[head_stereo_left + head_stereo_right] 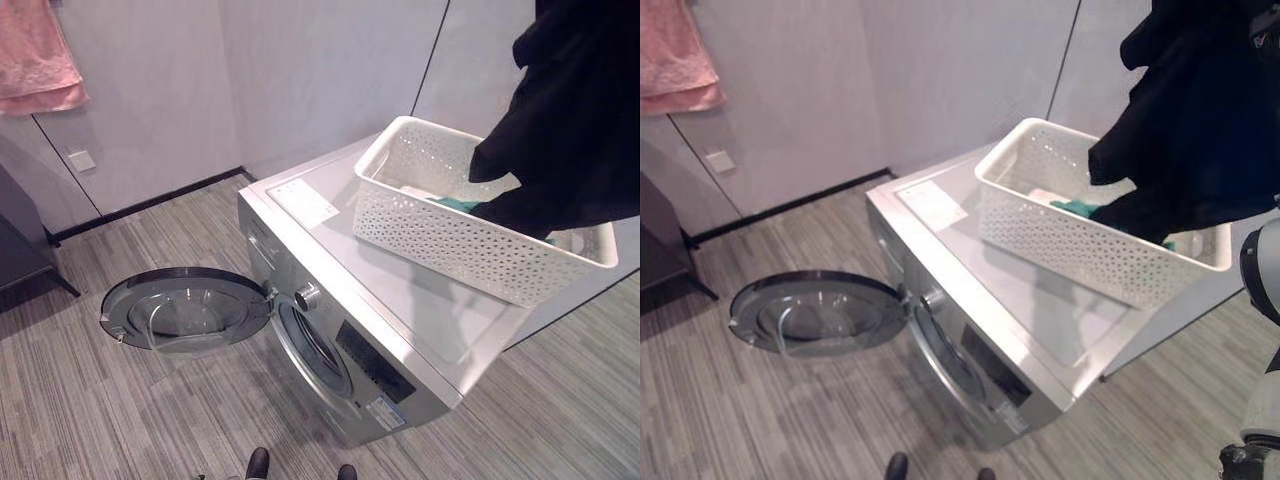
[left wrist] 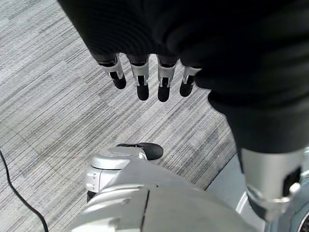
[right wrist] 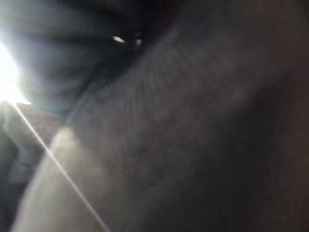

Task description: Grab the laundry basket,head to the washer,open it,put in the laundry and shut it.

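A white perforated laundry basket [image 1: 450,235] stands on top of the silver washer [image 1: 400,300]. The washer's round door [image 1: 185,310] is swung wide open to the left, baring the drum opening [image 1: 315,350]. A black garment [image 1: 575,130] hangs from the upper right, its lower end over the basket's right half. The same dark cloth [image 3: 193,121] lies right against my right wrist camera and covers that hand. A teal cloth [image 1: 462,205] lies inside the basket. My left hand [image 2: 140,79] hangs over the striped floor, fingers straight, holding nothing.
A pink towel [image 1: 35,60] hangs on the wall at the upper left. Dark furniture [image 1: 20,250] stands at the left edge. The washer backs against pale wall panels. Grey striped floor spreads in front of and beside the open door.
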